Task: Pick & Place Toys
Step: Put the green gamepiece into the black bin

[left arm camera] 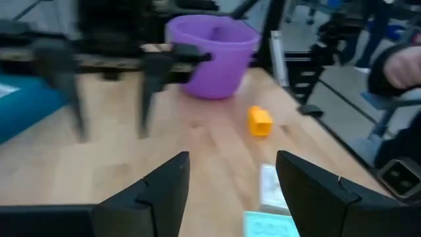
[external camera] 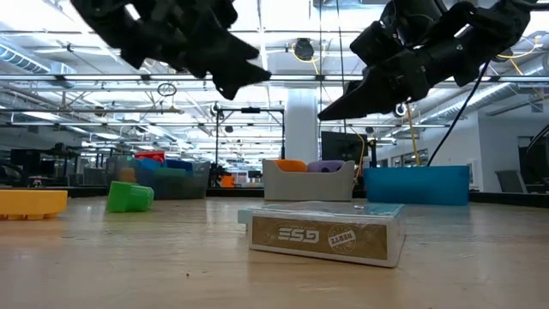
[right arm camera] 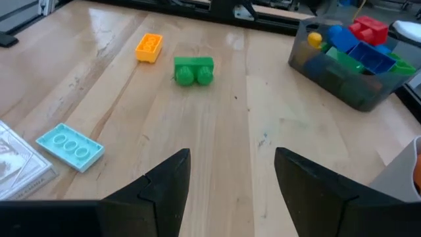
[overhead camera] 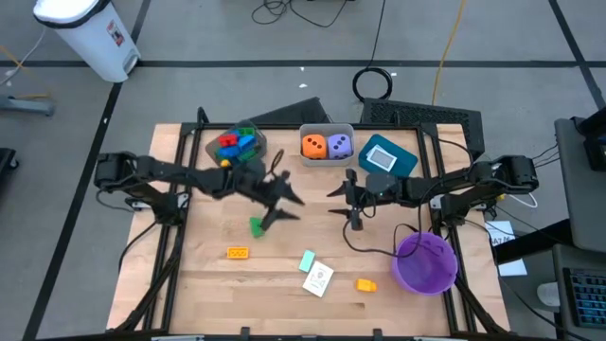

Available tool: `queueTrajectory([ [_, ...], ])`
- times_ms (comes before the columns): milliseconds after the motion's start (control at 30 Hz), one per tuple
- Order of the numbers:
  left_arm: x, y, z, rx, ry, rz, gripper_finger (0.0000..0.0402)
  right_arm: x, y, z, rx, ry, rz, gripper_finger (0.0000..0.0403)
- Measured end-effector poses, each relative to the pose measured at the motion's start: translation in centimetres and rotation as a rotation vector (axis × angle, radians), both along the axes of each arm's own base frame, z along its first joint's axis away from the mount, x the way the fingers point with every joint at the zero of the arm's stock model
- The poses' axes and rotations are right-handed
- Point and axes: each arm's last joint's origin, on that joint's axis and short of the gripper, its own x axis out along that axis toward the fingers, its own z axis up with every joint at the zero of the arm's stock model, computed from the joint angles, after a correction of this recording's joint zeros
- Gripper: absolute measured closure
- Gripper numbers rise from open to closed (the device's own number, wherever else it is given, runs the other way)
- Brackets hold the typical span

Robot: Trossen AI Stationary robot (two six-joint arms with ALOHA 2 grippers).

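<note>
1. Light wooden table top (overhead camera: 284, 279), framed by dark rails; bare wood lies between the two arms at mid-table and along the near edge beside the loose toys.
2. Left gripper (overhead camera: 281, 206), dark, two-fingered, raised above the table centre; fingers spread apart, nothing between them in the left wrist view.
3. Right gripper (overhead camera: 352, 201), dark, two-fingered, raised just right of centre and facing the left one; fingers apart, holding nothing.
4. Grey plastic bin (overhead camera: 237, 145), far edge, left: holds red, blue, green and yellow plastic blocks (right arm camera: 358, 46).
5. Pale grey square bin (overhead camera: 327, 145), far edge, middle: holds an orange dotted die (overhead camera: 313, 146) beside a purple dotted die (overhead camera: 340, 146).
6. Teal rectangular bin (overhead camera: 388, 157), far edge, right: holds a white-blue card; its print cannot be read.
7. Purple round plastic bowl (overhead camera: 424, 263), near right corner; contents cannot be told.
8. Loose on the wood, left to right: flat orange studded block (overhead camera: 238, 252); green rounded block (overhead camera: 257, 225), just below the left gripper; pale blue studded plate (overhead camera: 307, 260); boxed card pack (external camera: 326, 233), touching the plate, lettered "ESG" on its side; small orange block (overhead camera: 365, 283), near the bowl.
</note>
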Motion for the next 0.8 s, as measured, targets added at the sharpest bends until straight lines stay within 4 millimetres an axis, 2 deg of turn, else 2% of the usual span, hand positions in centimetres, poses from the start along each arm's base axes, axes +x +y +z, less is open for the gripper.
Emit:
queueTrajectory([
  [167,-0.2,-3.4,-0.3,0.016,-0.005,-0.063,0.017,-0.2,0.0,-0.1,0.009,-0.04,-0.004,0.019],
  [300,-0.4,-5.1,-0.2,0.019,-0.02,-0.121,0.017,-0.2,0.0,-0.2,0.028,-0.043,-0.011,0.019],
  [800,-0.4,-5.0,-0.2,-0.107,0.038,-0.075,0.017,-0.2,0.0,0.0,0.032,-0.057,-0.012,0.019],
])
